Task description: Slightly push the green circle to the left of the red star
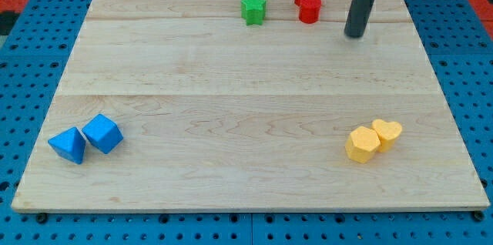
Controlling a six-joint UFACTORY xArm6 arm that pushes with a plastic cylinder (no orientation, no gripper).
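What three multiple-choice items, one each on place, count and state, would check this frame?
1. Where does my tip stand?
A. To the view's right of the red blocks
B. Between the two blue blocks
C. To the view's left of the green blocks

2. How many blocks lie on the board?
A. Six
B. Eight
C. Ten

3. Is my tip touching a block?
A. Yes, a yellow one
B. Yes, a green one
C. No, it stands apart from all

Key: 1 A, since the rod ends beside the red pair near the view's top right. 2 B, since there are two green, two red, two blue and two yellow. 3 C, since bare wood shows between my tip and the nearest red block.
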